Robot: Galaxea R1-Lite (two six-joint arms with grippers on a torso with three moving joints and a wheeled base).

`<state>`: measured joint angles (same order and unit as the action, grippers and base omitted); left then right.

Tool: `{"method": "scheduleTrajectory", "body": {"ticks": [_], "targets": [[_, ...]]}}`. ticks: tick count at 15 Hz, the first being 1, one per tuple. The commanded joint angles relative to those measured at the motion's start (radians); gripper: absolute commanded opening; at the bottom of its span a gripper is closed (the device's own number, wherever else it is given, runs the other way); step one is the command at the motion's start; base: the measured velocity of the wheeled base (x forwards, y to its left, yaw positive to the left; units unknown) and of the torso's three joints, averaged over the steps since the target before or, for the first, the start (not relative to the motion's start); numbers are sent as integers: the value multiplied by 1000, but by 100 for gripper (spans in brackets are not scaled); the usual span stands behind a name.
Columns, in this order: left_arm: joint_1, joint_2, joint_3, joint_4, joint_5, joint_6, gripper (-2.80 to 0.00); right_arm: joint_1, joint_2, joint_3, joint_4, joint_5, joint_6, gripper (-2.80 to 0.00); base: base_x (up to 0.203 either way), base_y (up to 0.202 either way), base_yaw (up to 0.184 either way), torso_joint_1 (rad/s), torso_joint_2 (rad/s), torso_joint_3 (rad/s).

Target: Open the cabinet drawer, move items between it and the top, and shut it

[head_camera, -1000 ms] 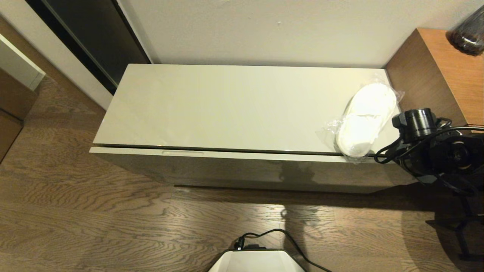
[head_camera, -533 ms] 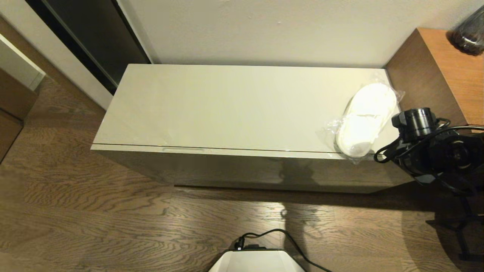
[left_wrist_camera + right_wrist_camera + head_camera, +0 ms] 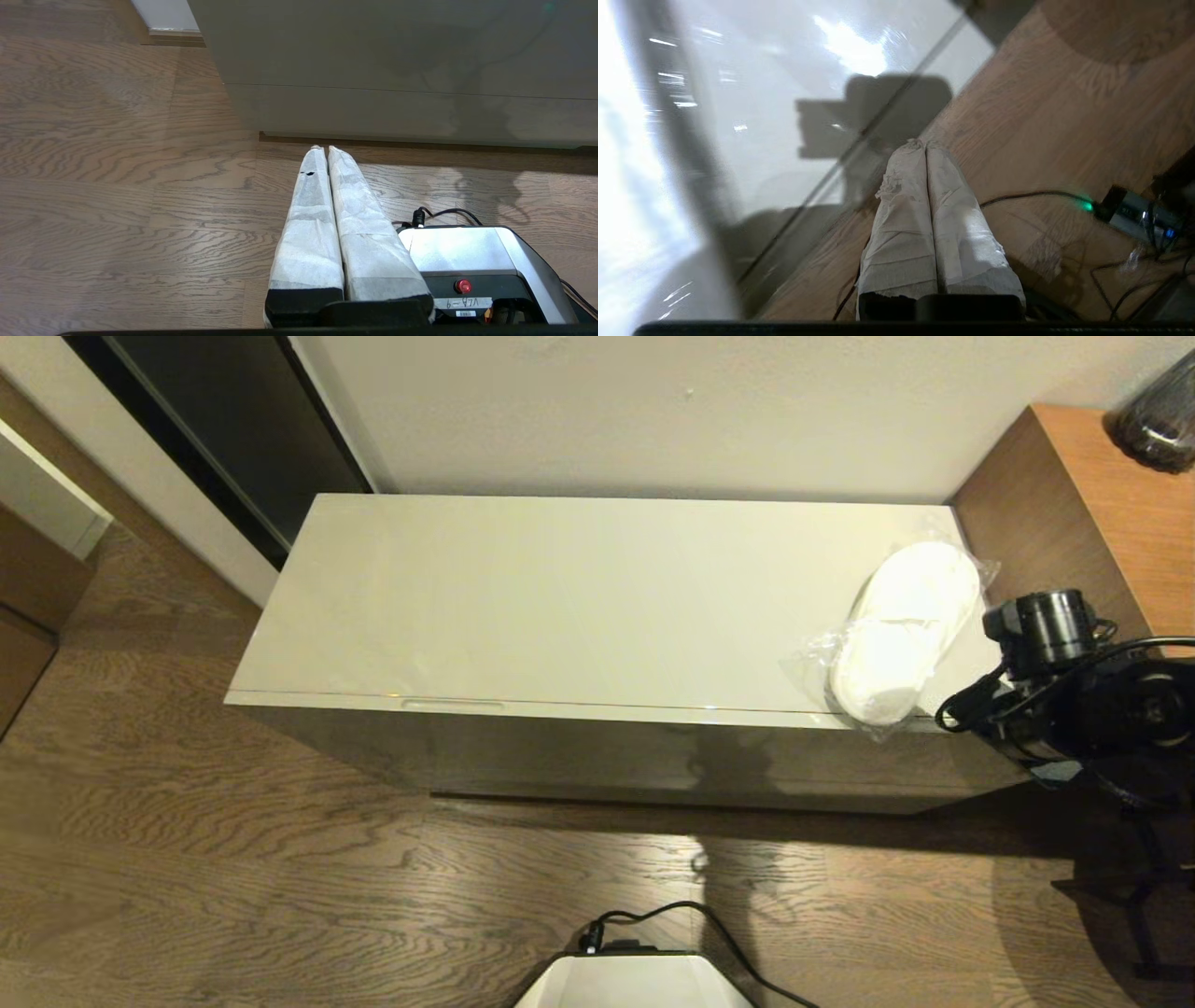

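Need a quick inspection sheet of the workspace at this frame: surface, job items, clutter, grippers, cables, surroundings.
Surface: glossy cream cabinet top, bare apart from one item; drawer below it shut flush.
Job's things: one bagged white slipper pair at the top's right end, its bag reaching the front edge. No other items seen.
Clutter: nothing seen on the top.
Grippers: left gripper shut, empty, low over the floor before the cabinet front. Right gripper shut, empty, off the cabinet's right end.
Cables: black cable on the floor at the robot base; more cables on the floor under the right arm.
Surroundings: wood floor, brown wooden unit to the right, wall behind.
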<state>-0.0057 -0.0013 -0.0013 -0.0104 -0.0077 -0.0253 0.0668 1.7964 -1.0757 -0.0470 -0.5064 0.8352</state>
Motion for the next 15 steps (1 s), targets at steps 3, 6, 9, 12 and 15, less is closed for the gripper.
{"method": "scheduleTrajectory", "body": {"ticks": [3, 6, 9, 12, 15], "targets": [[0, 1, 1, 0, 0, -1, -280, 21, -312, -19, 115, 3, -172, -280, 0, 0, 0, 0, 0, 0], [0, 1, 1, 0, 0, 1, -280, 108, -578, -12, 366, -1, -253, -280, 0, 0, 0, 0, 0, 0], [0, 1, 0, 0, 0, -1, -280, 162, -816, -87, 856, -18, -290, -280, 0, 0, 0, 0, 0, 0], [1, 1, 0, 0, 0, -1, -280, 172, -925, -324, 1259, -43, -316, -280, 0, 0, 0, 0, 0, 0], [1, 1, 0, 0, 0, -1, -280, 126, -1090, -400, 1472, -25, -343, -280, 0, 0, 0, 0, 0, 0]]}}
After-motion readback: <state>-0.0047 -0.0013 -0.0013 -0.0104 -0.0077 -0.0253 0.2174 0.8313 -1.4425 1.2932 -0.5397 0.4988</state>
